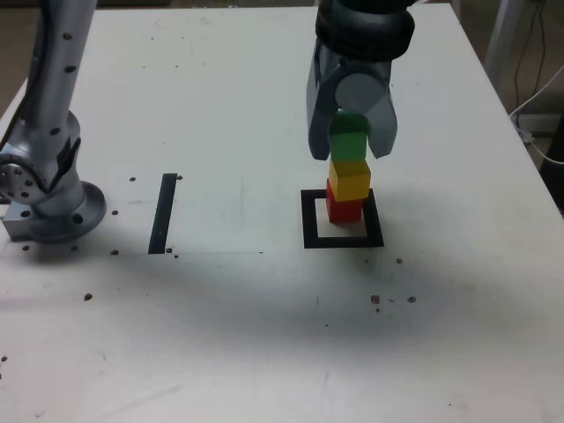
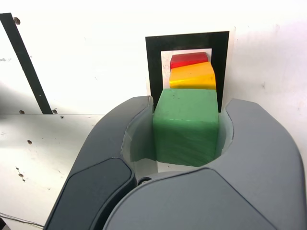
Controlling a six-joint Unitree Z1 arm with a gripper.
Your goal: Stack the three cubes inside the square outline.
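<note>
So the grey two-fingered gripper (image 1: 351, 141) has its jaws wrapped around the small matte green cube (image 1: 349, 142), one on each side. In the wrist view the green cube (image 2: 186, 125) sits snug between the curved inner faces, so I'd call that grasped, not let go yet (no visible gap on either side).

Right under it is the yellow cube (image 1: 350, 176), and the green one looks like it's resting on top of it or just about touching; I can't tell for sure from the exterior view. The yellow cube sits on the red cube (image 1: 343, 207), twisted a bit relative to it, so the tower isn't perfectly squared up. The red one stands on the white centre of the black tape square outline (image 1: 343, 240), toward its far edge.

Off to the exterior view's left there's the straight black tape strip (image 1: 163, 211) and the arm's base (image 1: 53, 207), well apart from the stack.

My read: this is the last placement. Next move needs a gentle opening of the jaws and a straight lift up, because any sideways nudge could topple that slightly crooked tower.
</note>
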